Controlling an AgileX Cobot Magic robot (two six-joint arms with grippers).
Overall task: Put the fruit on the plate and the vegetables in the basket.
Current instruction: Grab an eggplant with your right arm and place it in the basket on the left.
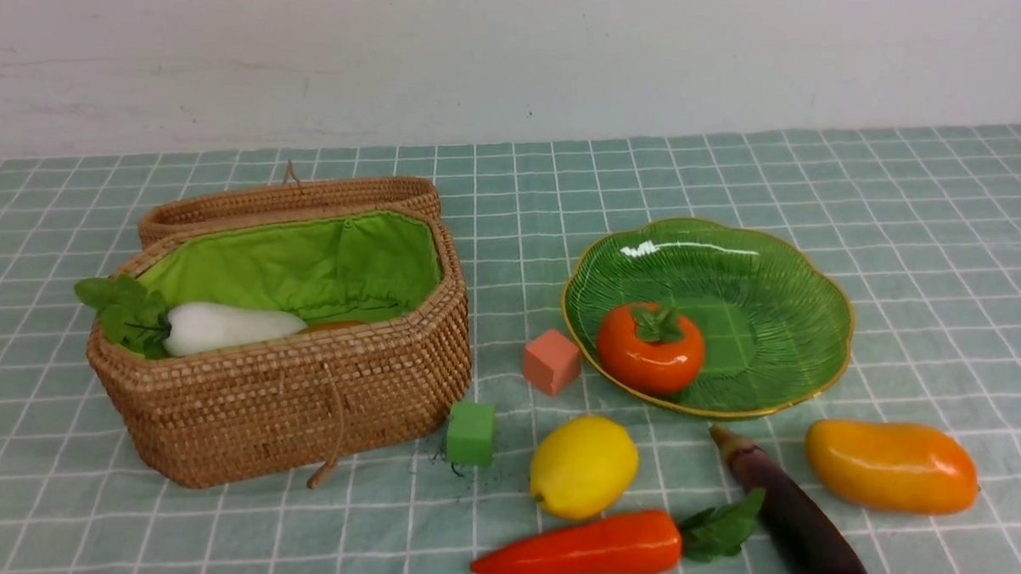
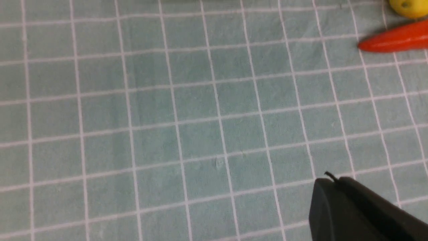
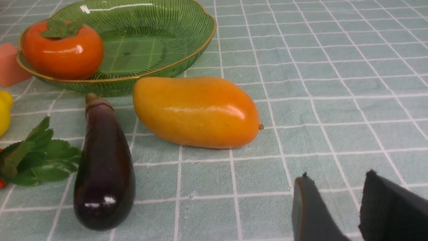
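The open wicker basket point(image 1: 310, 396) holds the white radish point(image 1: 223, 327) and a mostly hidden orange-brown thing point(image 1: 333, 325). The persimmon point(image 1: 650, 347) lies on the green plate point(image 1: 783, 311). The lemon point(image 1: 583, 466), carrot point(image 1: 587, 548), eggplant point(image 1: 790, 511) and mango point(image 1: 890, 465) lie on the cloth in front. My right gripper point(image 3: 337, 175) is open and empty, low over the cloth, near the mango point(image 3: 197, 112) and eggplant point(image 3: 105, 164). My left gripper point(image 2: 331, 180) is shut and empty over bare cloth, apart from the carrot tip point(image 2: 394, 40) and lemon point(image 2: 409, 6).
A salmon-pink cube point(image 1: 551, 362) sits by the plate's left rim. A small green cube point(image 1: 471, 433) sits at the basket's front right corner. The basket's lid point(image 1: 287, 201) lies open behind it. A checked green cloth covers the table; a white wall stands behind.
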